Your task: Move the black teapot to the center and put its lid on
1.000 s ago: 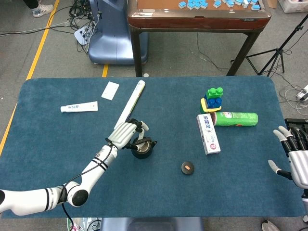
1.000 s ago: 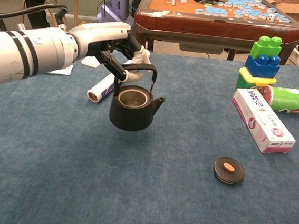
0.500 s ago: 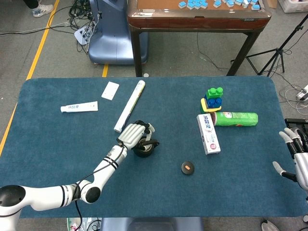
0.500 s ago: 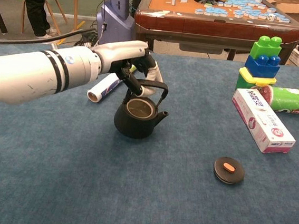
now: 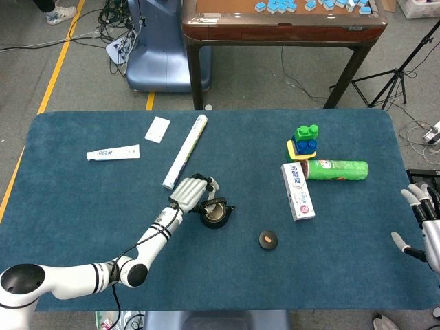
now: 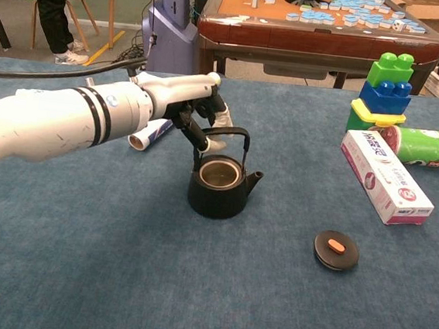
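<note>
Gripping the black teapot [image 6: 217,188] handle, left robot hand [image 6: 197,112]; labels unreadable.

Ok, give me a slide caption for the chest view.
Left hand holds the open teapot by its handle; the lid lies apart on the table.

The left arm extended from the lower left of the head view toward mid-frame, its left hand [image 5: 190,192] curled with fingers [image 6: 196,127] hooked around a handle. The right hand [image 5: 425,225] lay at the right edge, fingers spread apart, holding nothing.
</note>
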